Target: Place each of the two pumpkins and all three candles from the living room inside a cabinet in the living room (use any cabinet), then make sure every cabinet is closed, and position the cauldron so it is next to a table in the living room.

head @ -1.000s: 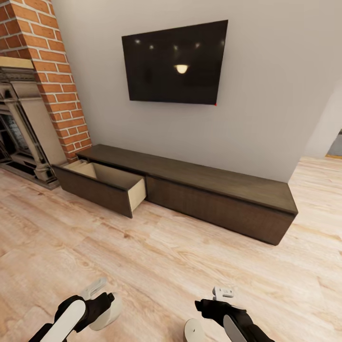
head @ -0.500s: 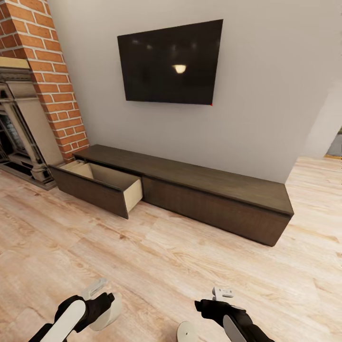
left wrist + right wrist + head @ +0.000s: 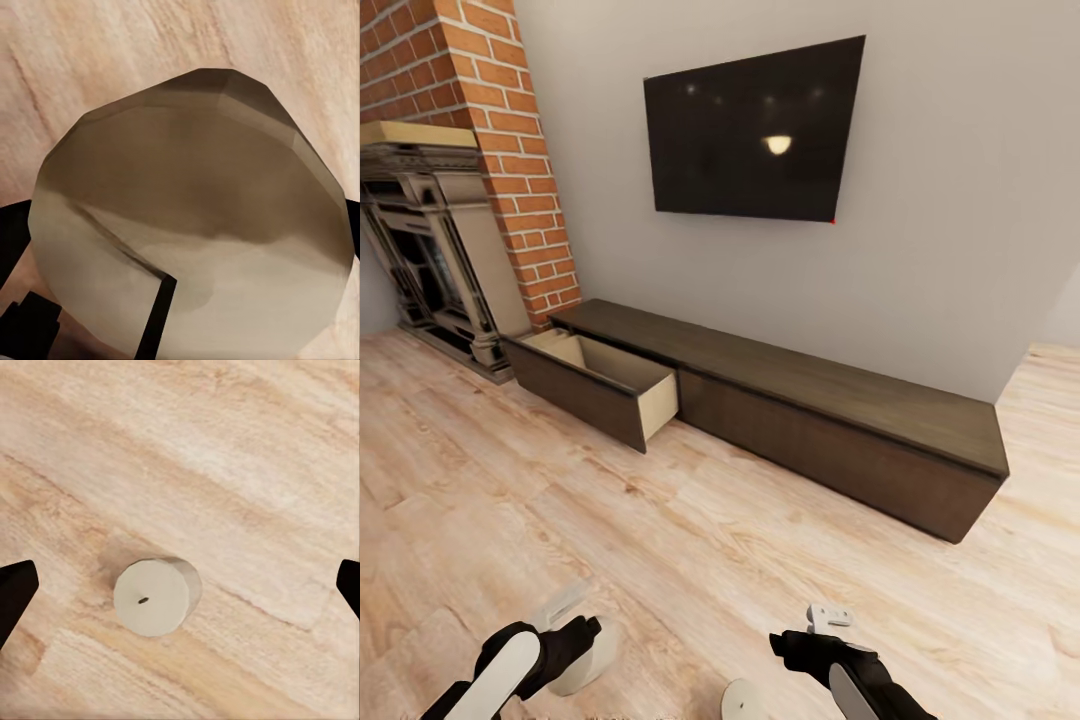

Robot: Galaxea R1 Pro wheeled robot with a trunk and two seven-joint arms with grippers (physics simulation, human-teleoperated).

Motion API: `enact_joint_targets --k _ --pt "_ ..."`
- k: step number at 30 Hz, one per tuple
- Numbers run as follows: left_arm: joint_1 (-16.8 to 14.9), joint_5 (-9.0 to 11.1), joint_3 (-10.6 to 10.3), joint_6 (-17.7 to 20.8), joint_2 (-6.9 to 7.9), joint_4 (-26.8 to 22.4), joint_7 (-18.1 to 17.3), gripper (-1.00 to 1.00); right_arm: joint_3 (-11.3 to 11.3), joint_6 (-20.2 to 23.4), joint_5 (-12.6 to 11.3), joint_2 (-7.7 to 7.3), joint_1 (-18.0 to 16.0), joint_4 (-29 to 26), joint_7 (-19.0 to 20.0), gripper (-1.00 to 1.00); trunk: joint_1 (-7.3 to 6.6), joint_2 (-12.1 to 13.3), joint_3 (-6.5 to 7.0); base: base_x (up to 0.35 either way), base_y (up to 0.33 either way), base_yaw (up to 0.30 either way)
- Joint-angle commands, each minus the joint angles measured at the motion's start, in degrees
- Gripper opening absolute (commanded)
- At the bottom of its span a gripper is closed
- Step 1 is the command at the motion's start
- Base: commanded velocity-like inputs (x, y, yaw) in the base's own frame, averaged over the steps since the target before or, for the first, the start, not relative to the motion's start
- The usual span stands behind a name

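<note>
The cabinet [image 3: 830,400] runs long and low along the wall under the TV, dark brown, with its left drawer [image 3: 595,385] pulled open to show pale insides. At the head view's lower edge my left gripper [image 3: 572,638] is shut on a candle [image 3: 588,662]. Up close that candle [image 3: 195,225] looms grey-cream against a dark finger [image 3: 154,319]. My right gripper [image 3: 800,645] is open and hangs above a second candle [image 3: 745,702] that stands upright on the floor. Seen from the right wrist, this candle [image 3: 154,598] sits between the wide-apart fingertips [image 3: 16,585]. Pumpkins, cauldron and table are out of view.
A brick chimney [image 3: 510,130] with an ornate fireplace [image 3: 430,260] stands left of the cabinet. A black TV [image 3: 755,130] hangs on the wall. Light wood floor [image 3: 690,540] stretches between me and the cabinet.
The whole picture has shifted right, so the camera has turned left and more of the fireplace shows. The floor candle has slid left in the head view. Both arms keep their pose.
</note>
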Motion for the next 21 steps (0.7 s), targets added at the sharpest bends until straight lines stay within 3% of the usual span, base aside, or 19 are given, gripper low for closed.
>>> enact_joint_targets --k 1,21 --pt "-0.07 0.14 -0.12 0.25 0.04 -0.06 0.29 -1.00 0.26 0.10 -0.60 -0.08 -0.03 -0.13 -0.57 1.00 -0.01 -0.03 -0.05 0.000 -0.027 0.275" --pt "-0.07 0.66 -0.07 0.25 -0.13 -0.24 0.29 -1.00 0.26 0.10 -0.61 -0.08 -0.02 -0.13 -0.53 1.00 -0.01 -0.03 -0.05 0.000 -0.003 0.275"
